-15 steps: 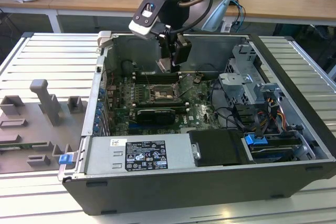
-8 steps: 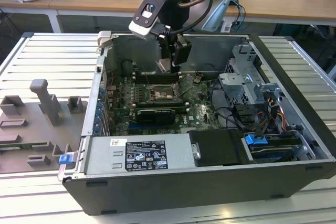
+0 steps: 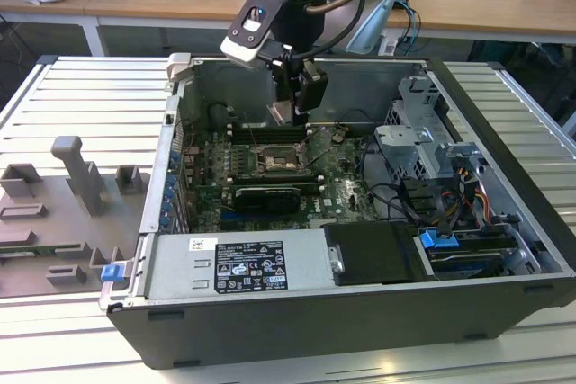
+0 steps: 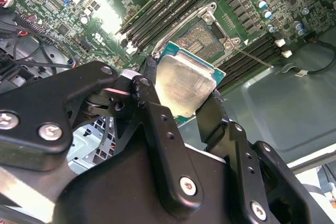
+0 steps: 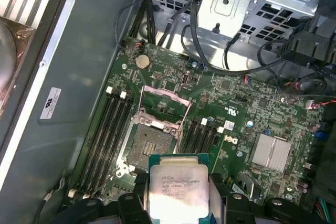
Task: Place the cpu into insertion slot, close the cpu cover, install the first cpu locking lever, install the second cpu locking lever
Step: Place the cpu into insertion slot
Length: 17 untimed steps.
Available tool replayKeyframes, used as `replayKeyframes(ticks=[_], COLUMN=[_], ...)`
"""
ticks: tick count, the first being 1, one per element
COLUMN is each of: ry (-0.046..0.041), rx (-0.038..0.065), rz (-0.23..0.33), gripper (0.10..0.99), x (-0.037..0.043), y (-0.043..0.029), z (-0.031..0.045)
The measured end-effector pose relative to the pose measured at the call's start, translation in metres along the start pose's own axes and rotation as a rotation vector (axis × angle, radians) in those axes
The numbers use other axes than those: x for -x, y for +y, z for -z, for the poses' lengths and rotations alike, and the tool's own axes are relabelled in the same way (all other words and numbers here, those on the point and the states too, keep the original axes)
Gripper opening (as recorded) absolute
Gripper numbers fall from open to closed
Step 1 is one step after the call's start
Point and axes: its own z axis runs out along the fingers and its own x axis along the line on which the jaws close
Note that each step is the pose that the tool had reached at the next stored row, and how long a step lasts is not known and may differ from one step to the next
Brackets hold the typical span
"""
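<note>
My hand point(image 4: 181, 92) is clamped on the cpu point(image 5: 178, 192) by two opposite edges, its metal face showing, held in the air over the board point(image 5: 220, 85) near the bare slot point(image 5: 144, 148), whose cover point(image 5: 165, 94) stands swung open.

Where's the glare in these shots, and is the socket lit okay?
Second wrist view: glare whitens a patch of circuit board; the cpu in the gripper has a soft sheen. First wrist view: the insertion slot is evenly lit. Exterior view: it is shaded.
</note>
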Motion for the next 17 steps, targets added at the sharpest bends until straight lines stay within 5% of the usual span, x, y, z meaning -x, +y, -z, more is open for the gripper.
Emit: replayKeyframes(ticks=[17], ry=[-0.0024], rx=[0.001], rz=[-0.026], gripper=[0.541], x=[0.0000], y=[-0.0002], z=[-0.0024])
